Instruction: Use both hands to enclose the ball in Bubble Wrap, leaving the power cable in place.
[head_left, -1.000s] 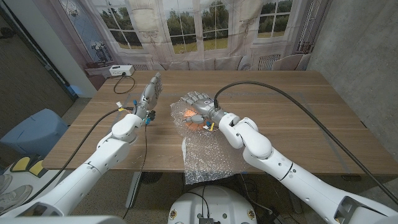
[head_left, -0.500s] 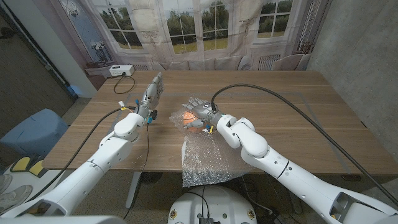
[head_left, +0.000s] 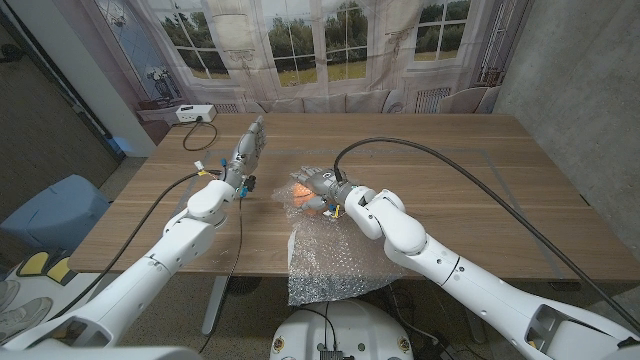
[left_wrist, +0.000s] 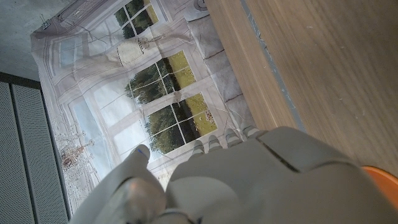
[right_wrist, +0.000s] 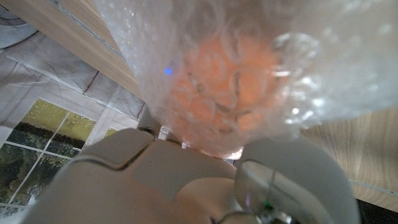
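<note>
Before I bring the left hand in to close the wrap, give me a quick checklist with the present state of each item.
1. Orange ball under the clear bubble wrap sheet: ok; the right wrist view shows the wrap over it.
2. Right hand on the bundle: ok; it presses the wrap against the ball.
3. Ball fully enclosed: not ok; most of the sheet trails flat toward the table's near edge.
4. Left hand free: ok; it stands beside the ball, apart from it, fingers extended, holding nothing.
5. Black power cable by the white box at the far left corner: ok; neither hand touches it.
6. Wrap's grip under the ball: cannot tell.
</note>
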